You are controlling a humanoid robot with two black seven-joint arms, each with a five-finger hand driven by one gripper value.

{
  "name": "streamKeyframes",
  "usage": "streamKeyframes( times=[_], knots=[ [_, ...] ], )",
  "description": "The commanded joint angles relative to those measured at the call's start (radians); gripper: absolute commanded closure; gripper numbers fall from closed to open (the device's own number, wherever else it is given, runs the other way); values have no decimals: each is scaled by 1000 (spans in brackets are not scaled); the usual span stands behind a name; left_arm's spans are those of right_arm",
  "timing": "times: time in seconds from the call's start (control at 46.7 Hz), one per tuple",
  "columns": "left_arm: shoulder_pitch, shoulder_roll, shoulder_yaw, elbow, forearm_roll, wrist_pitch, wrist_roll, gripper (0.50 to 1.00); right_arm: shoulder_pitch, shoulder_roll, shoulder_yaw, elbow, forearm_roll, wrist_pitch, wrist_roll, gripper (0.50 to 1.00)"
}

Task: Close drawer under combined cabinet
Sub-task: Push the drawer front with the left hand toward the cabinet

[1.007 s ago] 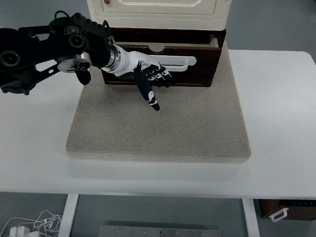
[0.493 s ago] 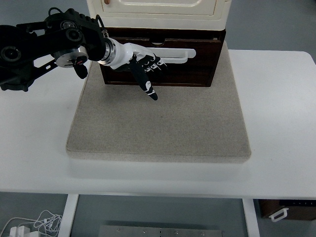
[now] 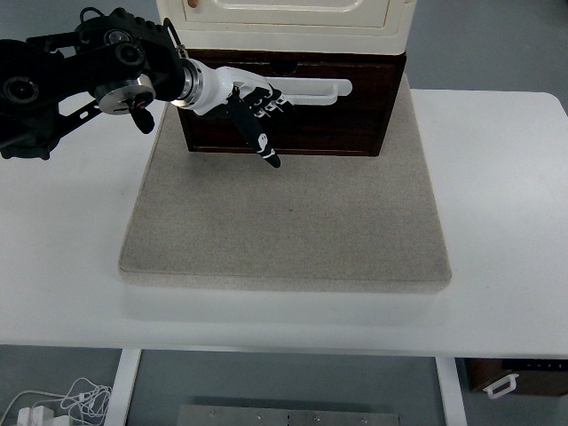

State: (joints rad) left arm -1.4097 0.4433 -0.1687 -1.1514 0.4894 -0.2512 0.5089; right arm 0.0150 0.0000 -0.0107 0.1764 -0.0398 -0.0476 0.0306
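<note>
- One cabinet (image 3: 284, 18), cream-coloured
- One dark wooden drawer (image 3: 293, 120) with one white handle (image 3: 311, 89)
- One grey mat (image 3: 284, 222)
- One white surface (image 3: 506, 222)
- One robot hand (image 3: 248, 106)

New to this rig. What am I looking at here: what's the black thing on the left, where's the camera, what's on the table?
There is one camera, looking steeply down from the robot's own side. The black jointed thing coming in from the picture's left edge is the robot's left arm, and it ends in a white and black left hand with fingers. The right arm is not in view.

On the white table lies a grey mat. At the mat's far end stands a cream cabinet with a dark wooden drawer under it. The drawer has a long white handle across its front.

The hand grasps nothing. Its fingers are curled against the drawer front beside the handle, with the thumb pointing down toward the mat. The drawer front sits about level with the wooden frame around it, so it looks nearly or fully closed.
</note>
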Motion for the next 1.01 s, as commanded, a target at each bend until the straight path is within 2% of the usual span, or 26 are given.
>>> streamKeyframes(
  times=[0.0,0.686,0.857,0.986],
  knots=[
    [0,0,2,5,0,0,-4,500,0,0,0,0,0,0,0,548],
    [0,2,-2,5,14,9,-13,500,0,0,0,0,0,0,0,548],
    [0,0,-32,-4,12,-16,-13,500,0,0,0,0,0,0,0,548],
    [1,0,-63,-7,9,-83,-13,500,0,0,0,0,0,0,0,548]
  ],
)
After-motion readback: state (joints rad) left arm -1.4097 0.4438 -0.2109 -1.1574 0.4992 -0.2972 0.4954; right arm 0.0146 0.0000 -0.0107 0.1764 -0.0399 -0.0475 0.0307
